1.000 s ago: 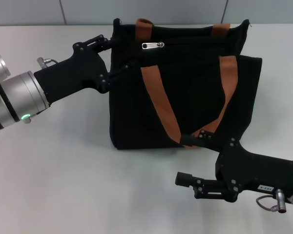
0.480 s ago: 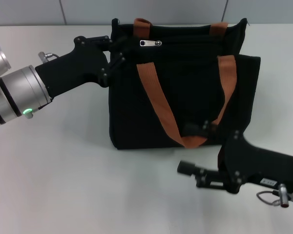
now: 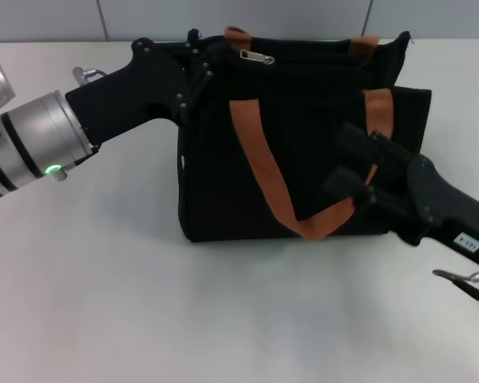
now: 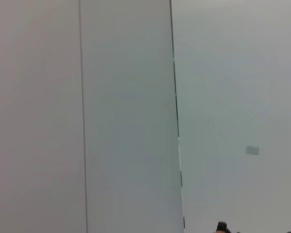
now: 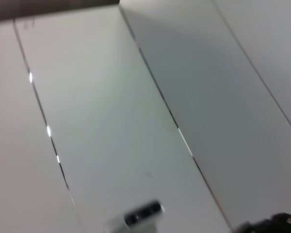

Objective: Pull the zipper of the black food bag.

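Note:
The black food bag (image 3: 303,136) lies on the white table with its rust-orange handles (image 3: 263,171) draped across its front. The silver zipper (image 3: 256,57) sits on the zip track near the bag's far left top edge. My left gripper (image 3: 201,62) is at the bag's far left top corner, just left of the zipper, and its tips merge with the black fabric. My right gripper (image 3: 353,163) hovers over the bag's right front by the orange handle, open and empty. Neither wrist view shows the bag or the zipper clearly.
The white table (image 3: 144,303) stretches out to the left of the bag and in front of it. A grey wall (image 3: 48,20) runs along the table's far edge. The wrist views show mostly pale panels with seams.
My right gripper rose from the table in front of the bag to above its right front. My left gripper shifted up to the bag's top corner. The zipper moved slightly farther back.

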Controlling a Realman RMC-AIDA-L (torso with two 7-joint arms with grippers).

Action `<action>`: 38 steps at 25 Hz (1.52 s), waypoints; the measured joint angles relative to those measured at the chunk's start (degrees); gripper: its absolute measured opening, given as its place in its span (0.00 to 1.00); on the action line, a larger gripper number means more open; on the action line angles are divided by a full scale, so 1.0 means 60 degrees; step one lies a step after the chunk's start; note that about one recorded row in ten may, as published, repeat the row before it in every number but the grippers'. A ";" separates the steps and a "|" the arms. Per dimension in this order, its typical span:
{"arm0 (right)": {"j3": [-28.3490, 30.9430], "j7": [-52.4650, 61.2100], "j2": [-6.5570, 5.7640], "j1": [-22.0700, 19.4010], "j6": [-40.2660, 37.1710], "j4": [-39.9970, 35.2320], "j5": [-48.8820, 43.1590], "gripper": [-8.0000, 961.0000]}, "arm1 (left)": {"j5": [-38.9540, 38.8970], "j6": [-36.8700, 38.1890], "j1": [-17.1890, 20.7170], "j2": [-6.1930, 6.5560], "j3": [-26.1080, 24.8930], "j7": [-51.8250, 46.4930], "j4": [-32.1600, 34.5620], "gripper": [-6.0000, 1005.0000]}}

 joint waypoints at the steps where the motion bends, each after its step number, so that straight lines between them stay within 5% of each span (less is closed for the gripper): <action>1: 0.0005 0.0286 0.0002 0.0060 -0.0090 0.0087 0.0083 0.87 | -0.0116 0.0000 -0.0014 0.0000 0.0118 0.0030 -0.0003 0.05; 13: 0.0403 0.1617 0.0003 0.0156 -0.0251 0.0620 0.1250 0.87 | -0.1793 0.0159 -0.0149 -0.0001 0.1977 0.1665 0.0100 0.04; 31: 0.1314 0.1753 0.0018 0.0253 0.0092 0.0979 0.1271 0.88 | -0.2055 -0.0137 -0.0253 -0.0001 0.2109 0.1856 -0.0001 0.04; 38: 0.1400 0.1743 0.0018 0.0382 0.0544 0.1024 0.1270 0.78 | -0.2750 -0.0131 -0.0384 0.0000 0.2316 0.2766 -0.0432 0.04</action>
